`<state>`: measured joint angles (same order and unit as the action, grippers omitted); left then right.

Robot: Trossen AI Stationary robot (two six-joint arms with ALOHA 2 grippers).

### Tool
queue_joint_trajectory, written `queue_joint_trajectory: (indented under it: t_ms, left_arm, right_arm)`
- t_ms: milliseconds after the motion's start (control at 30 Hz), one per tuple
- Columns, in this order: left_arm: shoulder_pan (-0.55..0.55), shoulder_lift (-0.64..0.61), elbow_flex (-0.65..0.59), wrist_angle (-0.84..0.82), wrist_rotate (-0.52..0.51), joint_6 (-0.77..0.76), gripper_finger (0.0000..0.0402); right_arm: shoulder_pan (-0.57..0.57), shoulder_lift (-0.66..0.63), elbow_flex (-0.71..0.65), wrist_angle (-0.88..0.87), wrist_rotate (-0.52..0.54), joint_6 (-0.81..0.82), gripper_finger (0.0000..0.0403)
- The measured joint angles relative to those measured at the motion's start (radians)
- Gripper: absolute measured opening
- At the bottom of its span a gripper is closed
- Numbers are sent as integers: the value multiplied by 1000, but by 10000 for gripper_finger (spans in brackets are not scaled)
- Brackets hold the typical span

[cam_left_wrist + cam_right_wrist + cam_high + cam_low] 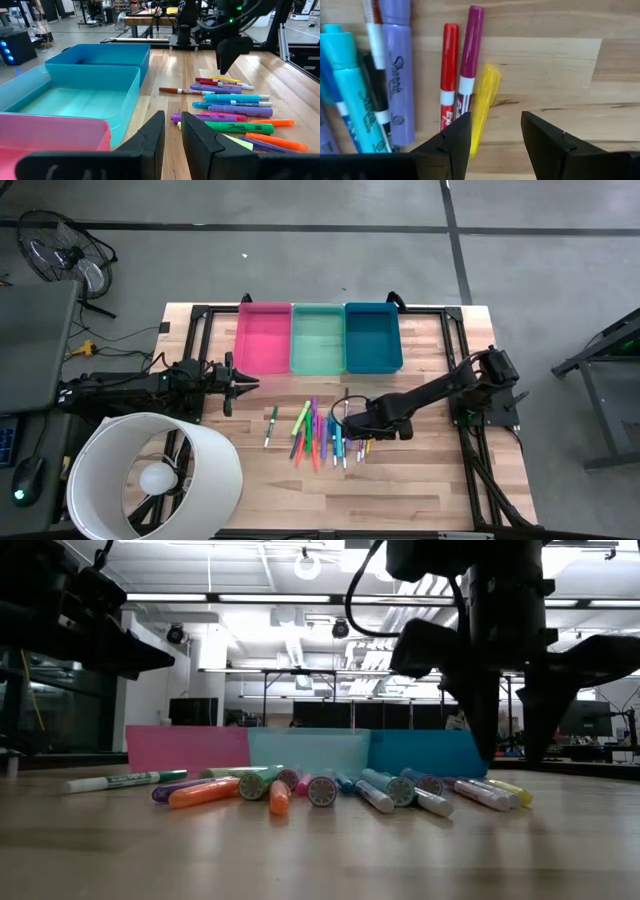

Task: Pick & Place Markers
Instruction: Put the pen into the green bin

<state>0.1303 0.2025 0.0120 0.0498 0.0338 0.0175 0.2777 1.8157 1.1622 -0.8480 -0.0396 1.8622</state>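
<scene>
We see the markers [320,435] lying in a loose bunch on the wooden table [420,480], in front of the three bins, with one green and white marker [271,425] a little apart on the left side of the bunch. The right gripper [346,418] hangs over the right end of this bunch, pointing down. In its wrist view its two fingers [451,140] stand moderately apart and hold nothing; between and just beyond them we see bare wood, and the yellow marker [483,104] lies just beside one finger, next to a purple-capped marker [468,60] and a red marker [448,72]. The left gripper [238,383] waits near the left edge of the table, beside the pink bin [264,338], well apart from the markers; its fingers [150,137] have only a narrow gap between them and grip nothing. The pink bin, the green bin [317,340] and the blue bin [372,337] stand side by side, touching each other, at the far side of the table. As far as we can see, there is no marker inside them.
</scene>
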Motion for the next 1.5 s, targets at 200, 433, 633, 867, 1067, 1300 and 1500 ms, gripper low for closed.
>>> queue_joint_trajectory:
  t_ms: [200,433,633,867,1067,1300,1500]
  left_arm:
    - [0,0,0,0,0,0,62]
    - [0,0,0,0,0,0,62]
    - [0,0,0,0,0,0,62]
    - [0,0,0,0,0,0,62]
    - [0,0,0,0,0,0,62]
    - [0,0,0,0,0,0,62]
    - [0,0,0,0,0,0,62]
  right_arm:
    - [-3,19,0,9,4,0,161]
    - [-3,30,0,8,3,0,161]
    - [-3,66,0,38,-22,-1,161]
    - [5,91,4,66,-50,-1,161]
    - [35,95,4,81,-51,47,161]
    - [51,96,1,97,-54,102,161]
    - [61,96,0,110,-64,122,161]
